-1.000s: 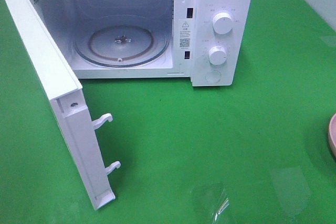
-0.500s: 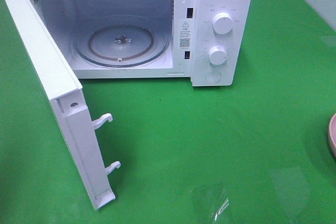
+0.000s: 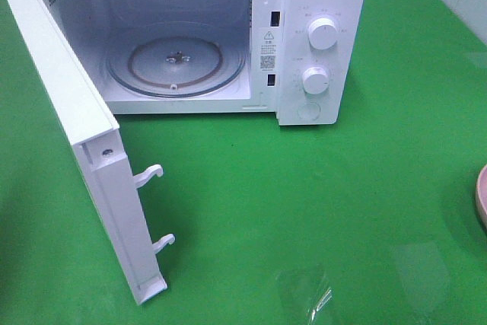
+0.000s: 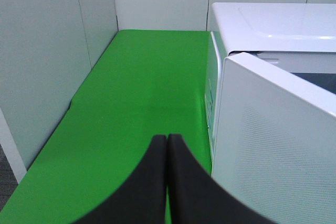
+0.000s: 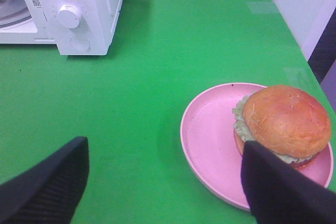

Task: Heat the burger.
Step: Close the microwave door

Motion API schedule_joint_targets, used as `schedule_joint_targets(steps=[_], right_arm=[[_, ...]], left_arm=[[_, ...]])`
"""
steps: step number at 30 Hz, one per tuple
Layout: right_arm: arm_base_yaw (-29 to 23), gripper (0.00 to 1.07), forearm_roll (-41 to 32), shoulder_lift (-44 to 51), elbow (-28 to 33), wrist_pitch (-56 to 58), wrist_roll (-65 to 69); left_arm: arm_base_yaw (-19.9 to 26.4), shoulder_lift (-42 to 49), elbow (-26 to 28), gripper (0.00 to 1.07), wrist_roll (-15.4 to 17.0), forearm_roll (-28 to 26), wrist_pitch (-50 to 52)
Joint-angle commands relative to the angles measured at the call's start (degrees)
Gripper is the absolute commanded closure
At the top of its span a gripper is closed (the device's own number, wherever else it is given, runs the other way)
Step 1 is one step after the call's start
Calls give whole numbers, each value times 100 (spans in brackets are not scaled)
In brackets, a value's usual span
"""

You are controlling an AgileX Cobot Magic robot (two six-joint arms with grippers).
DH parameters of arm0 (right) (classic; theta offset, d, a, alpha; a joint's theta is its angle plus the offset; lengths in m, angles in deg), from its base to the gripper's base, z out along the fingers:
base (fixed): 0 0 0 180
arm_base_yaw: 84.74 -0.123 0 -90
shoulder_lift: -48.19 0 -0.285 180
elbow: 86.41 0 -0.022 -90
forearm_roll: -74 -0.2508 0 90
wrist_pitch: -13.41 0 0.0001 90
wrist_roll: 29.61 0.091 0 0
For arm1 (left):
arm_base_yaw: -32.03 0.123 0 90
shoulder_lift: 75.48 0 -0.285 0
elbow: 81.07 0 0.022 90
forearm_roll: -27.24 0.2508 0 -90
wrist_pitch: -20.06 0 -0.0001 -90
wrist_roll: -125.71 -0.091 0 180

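Below the wide-open, empty right jaws sat the burger (image 5: 283, 121) on its pink plate (image 5: 210, 129), off-centre toward one finger; left jaws shut empty, well apart.

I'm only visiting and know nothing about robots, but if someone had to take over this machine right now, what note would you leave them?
Left gripper: shut, holding nothing, beside the outside of the open microwave door.
Right gripper: open, holding nothing, hovering near the pink plate.
The burger sits on that plate, toward one edge, on the green table to the right of the microwave.
Done: the door stands wide open; the glass turntable is bare.
Left: lift the plate with the burger, set it on the turntable, close the door, turn the dials.
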Motion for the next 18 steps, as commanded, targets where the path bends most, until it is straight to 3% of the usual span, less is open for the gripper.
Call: schedule_joint_targets(steps=[1, 4, 10, 12, 14, 15, 16, 17, 18], right_arm=[[29, 32, -17, 155, 0, -40, 17], [29, 32, -17, 155, 0, -40, 17], [29, 32, -17, 155, 0, -40, 17], [29, 32, -17, 155, 0, -40, 17], [29, 32, -17, 155, 0, -40, 17], [29, 32, -17, 155, 0, -40, 17], [29, 32, -17, 155, 0, -40, 23], [29, 32, -17, 155, 0, -40, 23], [29, 32, -17, 155, 0, -40, 23]], left_arm=[[23, -172, -350, 107, 69, -57, 980], [23, -619, -705, 107, 378, 92, 2011], [23, -1507, -756, 107, 773, 544, 2790], [23, -1891, -756, 107, 917, 796, 3094], [23, -2515, -756, 107, 1261, 1283, 3627], [23, -2515, -756, 107, 1261, 1283, 3627], [23, -2962, -739, 107, 1495, 1616, 4079], [23, -2962, -739, 107, 1495, 1616, 4079], [23, -3340, -670, 107, 1759, 1971, 4406]])
